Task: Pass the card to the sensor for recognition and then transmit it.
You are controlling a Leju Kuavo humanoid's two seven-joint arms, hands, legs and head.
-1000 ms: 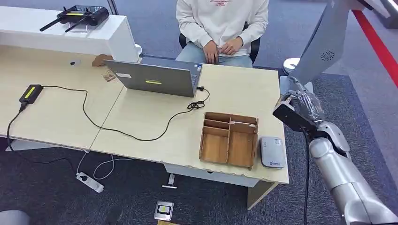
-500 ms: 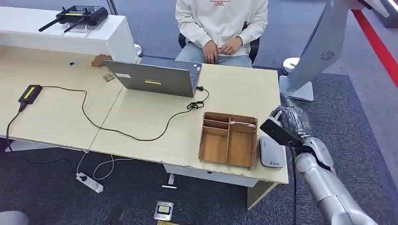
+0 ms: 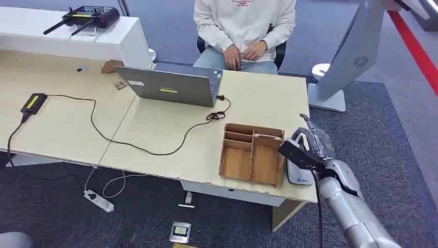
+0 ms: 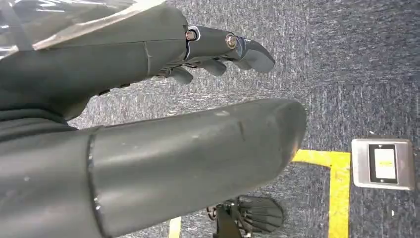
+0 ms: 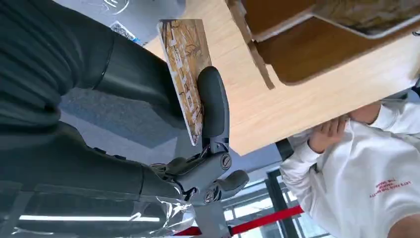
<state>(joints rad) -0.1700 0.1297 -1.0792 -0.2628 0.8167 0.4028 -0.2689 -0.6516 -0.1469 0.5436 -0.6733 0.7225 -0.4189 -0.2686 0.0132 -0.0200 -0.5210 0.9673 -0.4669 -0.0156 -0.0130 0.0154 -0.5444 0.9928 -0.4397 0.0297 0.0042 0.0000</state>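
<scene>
My right hand point(image 3: 311, 142) hovers at the table's near right corner, just above the white card sensor point(image 3: 300, 176), which it partly hides. In the right wrist view the thumb and a finger point(image 5: 213, 106) pinch a brown patterned card point(image 5: 184, 69), held edge-on over the table beside the wooden box point(image 5: 317, 44). Low beside my body hangs my left hand point(image 4: 188, 144), over the carpet. Its fingers are apart and it holds nothing.
A wooden compartment box point(image 3: 252, 153) stands left of the sensor. A grey laptop point(image 3: 173, 85) with a black cable sits mid-table. A person in a white sweatshirt point(image 3: 243, 23) sits at the far side. A grey stand point(image 3: 351, 57) rises on the right.
My right arm has swung left and down from beside the table, bringing the hand with the card over the sensor. Nothing else on the table has moved.
</scene>
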